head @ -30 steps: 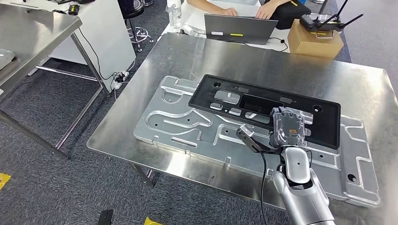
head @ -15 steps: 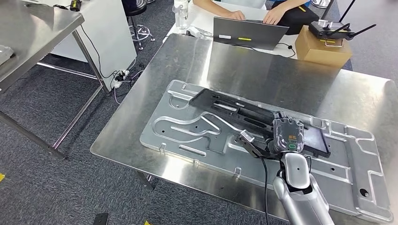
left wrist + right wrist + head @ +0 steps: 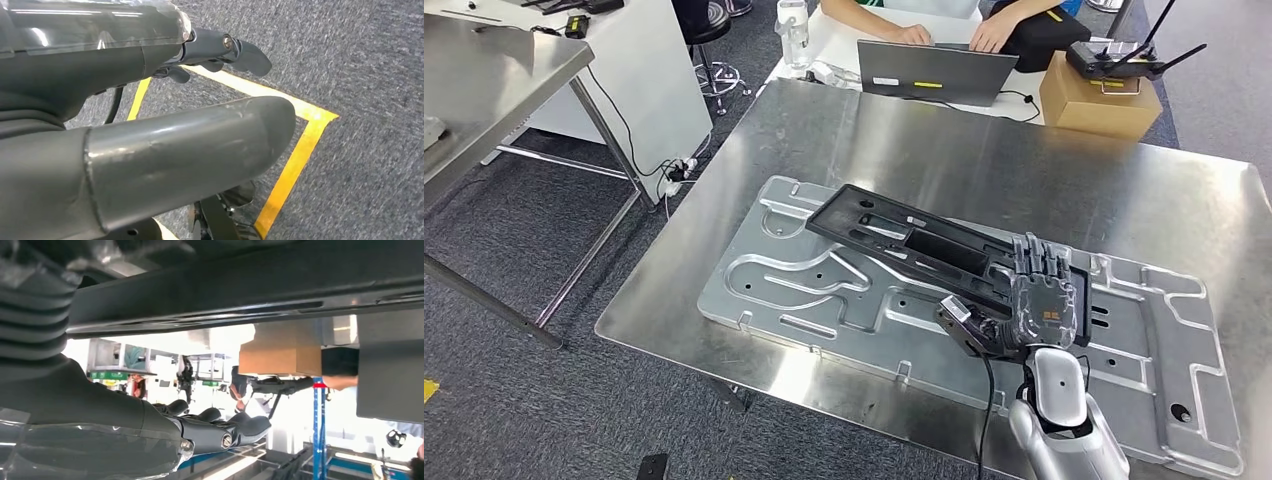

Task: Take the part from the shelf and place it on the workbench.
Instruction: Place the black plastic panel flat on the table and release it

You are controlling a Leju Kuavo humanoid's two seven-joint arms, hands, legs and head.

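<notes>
- Part (image 3: 924, 245): a long black plastic frame with cut-outs, lying slantwise over the grey metal plate (image 3: 814, 280) on the steel worktop (image 3: 984, 150); its far end rests near the plate's far corner, its near end is at the right hand.
- Right hand (image 3: 1039, 300): fingers laid flat over the near end of the part, the thumb reaching in below its edge, but it is open, letting go of the part; in the right wrist view the dark fingers (image 3: 220, 432) stretch along beneath the black edge of the part (image 3: 250, 295).
- Left hand (image 3: 150, 130): hangs over grey carpet (image 3: 360, 60) marked with yellow tape (image 3: 295, 160); thick thumb and darker fingers extended and apart, holding nothing.
- Beyond the worktop: a grey laptop (image 3: 934, 72) with a person's hands (image 3: 914, 35) at it, a cardboard box (image 3: 1099, 95) carrying a black device with antennas (image 3: 1124, 55).
</notes>
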